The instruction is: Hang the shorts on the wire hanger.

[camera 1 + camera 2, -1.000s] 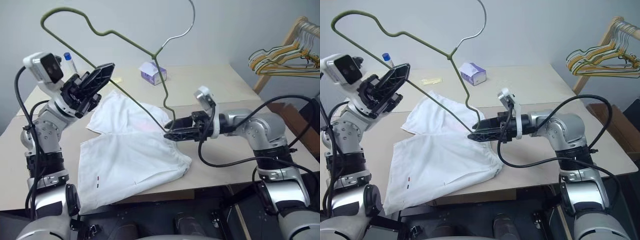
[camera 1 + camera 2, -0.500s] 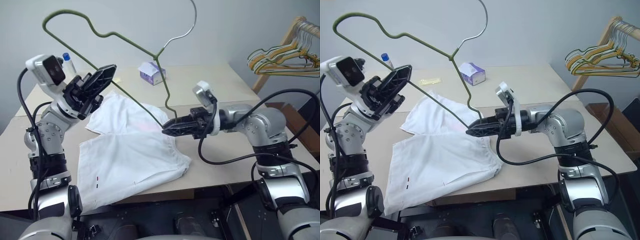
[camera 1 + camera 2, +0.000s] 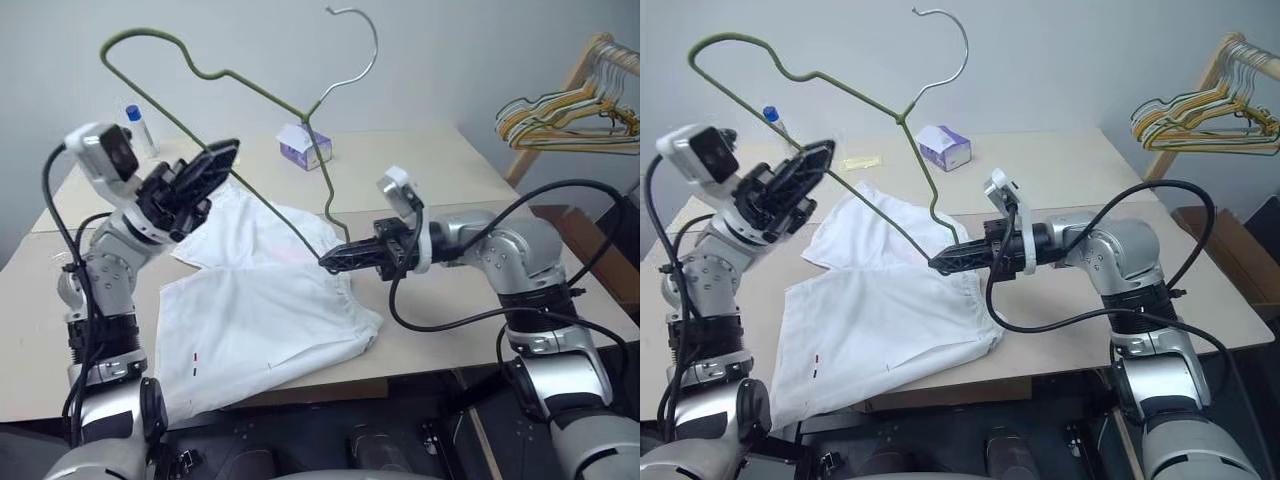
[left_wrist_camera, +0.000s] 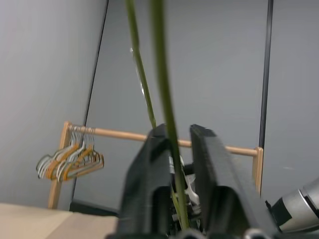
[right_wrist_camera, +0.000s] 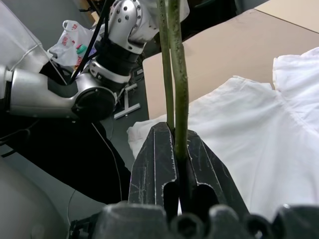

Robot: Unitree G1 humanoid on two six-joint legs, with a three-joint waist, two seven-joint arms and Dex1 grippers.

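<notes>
The left gripper (image 3: 215, 160), at frame left, has parted jaws around the wire hanger (image 3: 262, 92) tilted high across upper centre, while the right gripper (image 3: 330, 262) pinches its lower corner above the shorts (image 3: 262, 318) spread on the table (image 3: 440, 180).

shorts (image 3: 260, 310) – white matt cloth | wire hanger (image 3: 285, 103) – dull green-coated metal

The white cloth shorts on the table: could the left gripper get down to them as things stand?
Probably not freely: the left gripper has the thin green wire hanger between its fingers above the shorts, while the right gripper pinches its corner.
</notes>
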